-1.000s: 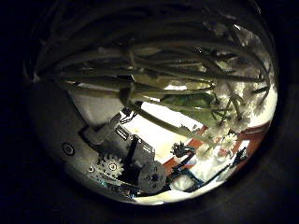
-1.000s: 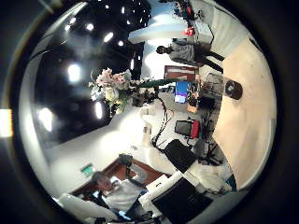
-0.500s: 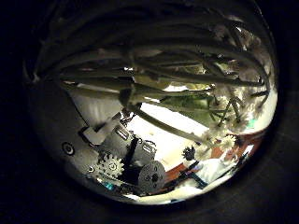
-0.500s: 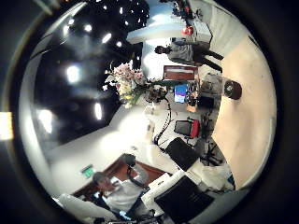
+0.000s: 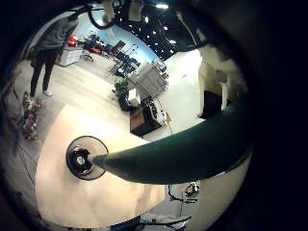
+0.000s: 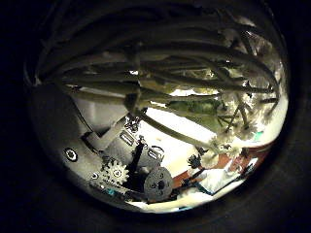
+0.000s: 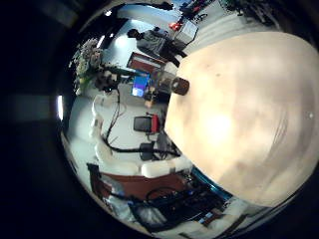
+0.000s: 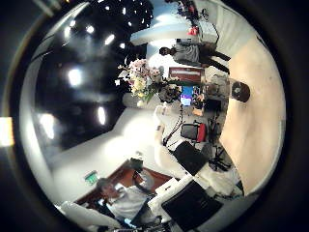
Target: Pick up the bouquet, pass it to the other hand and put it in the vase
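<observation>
Since a second ago, the bouquet swings nearer the vase (dark, round), its green stems clutched in the left hand; right hand's fingers cannot be told.

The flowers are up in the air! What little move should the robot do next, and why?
Probably carry the bouquet sideways until its stems hang above the vase. The left hand has the stems close against its palm, while the vase stands on the table with no flowers in it, off to one side of the bouquet.
</observation>
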